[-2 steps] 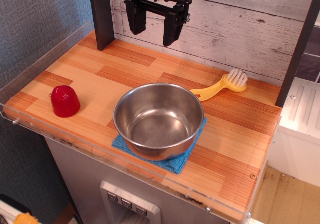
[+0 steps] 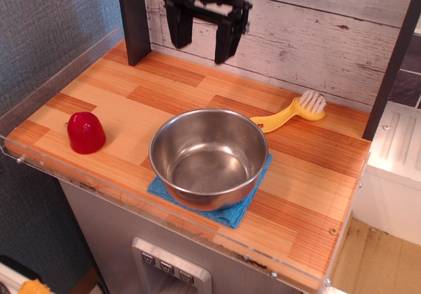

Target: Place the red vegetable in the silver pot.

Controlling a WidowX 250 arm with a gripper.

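The red vegetable [image 2: 85, 132], a small glossy red dome, sits flat on the wooden counter near its left front corner. The silver pot [image 2: 208, 156], a large shiny steel bowl, stands empty in the middle front on a blue cloth [image 2: 242, 208]. My gripper [image 2: 202, 49] hangs open and empty above the back of the counter, near the plank wall. It is well behind and to the right of the red vegetable and behind the pot.
A yellow brush with white bristles [image 2: 293, 112] lies behind and to the right of the pot. A dark post [image 2: 133, 19] stands at the back left. A clear plastic lip [image 2: 131, 192] runs along the counter's front and right edges.
My gripper has shifted slightly and its fingers look a little closer together. The red vegetable, pot and brush have not moved.
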